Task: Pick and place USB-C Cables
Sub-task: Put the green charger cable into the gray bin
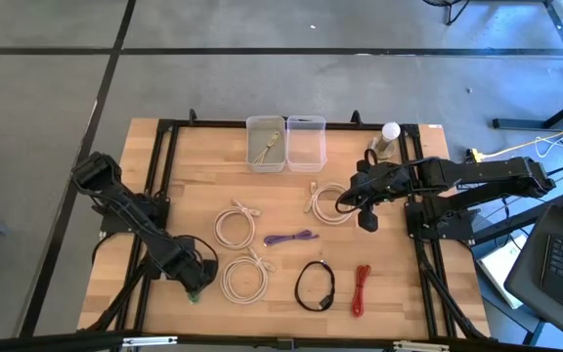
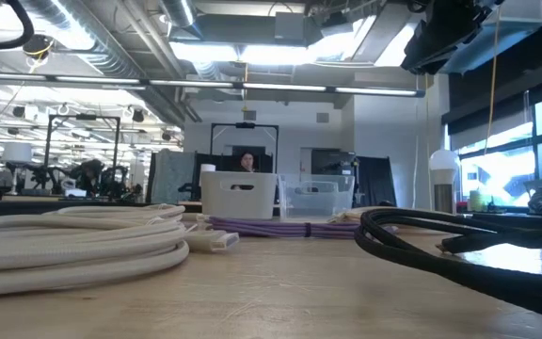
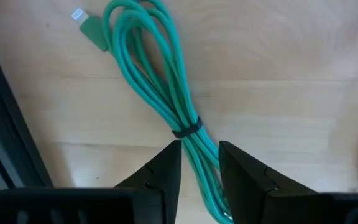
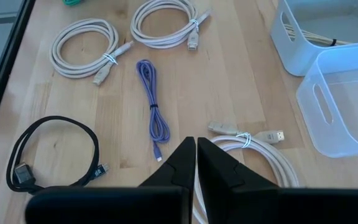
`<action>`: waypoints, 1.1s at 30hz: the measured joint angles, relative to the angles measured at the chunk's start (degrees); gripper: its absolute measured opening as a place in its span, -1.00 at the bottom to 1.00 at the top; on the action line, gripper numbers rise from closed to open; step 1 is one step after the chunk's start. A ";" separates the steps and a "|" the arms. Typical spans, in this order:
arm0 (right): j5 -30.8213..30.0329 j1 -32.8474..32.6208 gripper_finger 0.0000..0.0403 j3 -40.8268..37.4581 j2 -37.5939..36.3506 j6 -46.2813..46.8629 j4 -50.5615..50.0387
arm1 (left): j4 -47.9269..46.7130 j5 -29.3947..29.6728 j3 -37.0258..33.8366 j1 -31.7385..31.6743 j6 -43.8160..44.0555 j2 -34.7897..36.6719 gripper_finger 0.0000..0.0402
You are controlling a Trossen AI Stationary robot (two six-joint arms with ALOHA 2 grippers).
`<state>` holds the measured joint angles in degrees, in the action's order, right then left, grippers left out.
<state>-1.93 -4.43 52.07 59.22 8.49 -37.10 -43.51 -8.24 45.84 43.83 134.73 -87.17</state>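
Note:
My left gripper (image 3: 199, 163) is low at the table's near left (image 1: 195, 284), around a green cable bundle (image 3: 157, 74) that lies flat on the wood. My right gripper (image 4: 196, 163) is shut and raised above the right cream-white coil (image 1: 330, 203) (image 4: 257, 152), touching nothing. Two more cream coils (image 1: 235, 225) (image 1: 247, 277), a purple bundle (image 1: 291, 238), a black coil (image 1: 315, 286) and a red bundle (image 1: 362, 289) lie flat on the table. A beige cable lies in the white bin (image 1: 266, 144). My left gripper has the green bundle between its two part-open fingers, not yet pinched, just past the black tie band (image 3: 188, 129), several strands together. The fingers come from above and lie across the bundle. The bundle lies flat on the table, its plug end (image 3: 89, 28) pointing away.
A clear bin (image 1: 306, 144) stands beside the white one at the far edge. A white ball-topped object (image 1: 390, 135) stands at the far right. Black frame rails (image 1: 159, 196) (image 1: 418, 196) run along both table sides. Bare wood lies between the bins and the coils.

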 joint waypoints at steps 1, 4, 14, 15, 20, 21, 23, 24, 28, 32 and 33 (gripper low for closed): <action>0.00 0.00 -0.90 0.00 0.00 0.00 0.00 | 0.03 0.01 0.00 0.00 0.07 -0.32 -0.49; 0.00 0.00 -0.90 0.00 0.00 0.02 -0.04 | 0.05 0.00 -0.02 0.00 0.12 -1.47 -0.49; 0.00 0.00 -0.90 0.00 0.00 -0.17 -0.15 | -0.20 -0.54 0.24 0.02 -0.27 -5.81 -0.49; 0.00 0.00 -0.90 0.00 0.00 -0.16 -0.15 | -0.52 -0.48 0.26 0.04 -0.69 -6.25 -0.49; 0.00 0.00 -0.90 0.00 0.00 -0.63 -0.10 | -1.47 0.84 0.46 0.11 -3.28 -7.18 -0.67; 0.00 0.00 -0.90 0.00 0.00 -0.63 -0.04 | -1.60 1.56 0.48 0.16 -3.57 -7.15 -0.76; 0.00 0.00 -0.90 0.00 0.00 -0.69 -0.01 | -2.02 2.99 0.46 0.24 -4.25 -6.83 -0.90; 0.00 0.00 -0.90 0.00 0.00 -0.90 0.00 | -2.13 3.56 0.46 0.24 -4.73 -6.64 -0.92; 0.00 0.00 -0.90 0.00 0.00 -1.25 0.00 | -5.95 12.19 1.72 0.22 -7.43 -5.59 -0.92; 0.00 0.00 -0.90 0.00 0.00 -1.27 0.11 | -9.60 31.33 5.05 0.20 -10.10 -3.00 -0.94; 0.00 0.00 -0.90 0.00 0.00 -1.27 0.40 | -8.66 36.68 5.56 0.26 -11.29 -2.03 -0.94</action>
<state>-1.93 -4.43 52.07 59.22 7.22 -36.70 -52.17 28.45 51.41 44.09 123.44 -89.19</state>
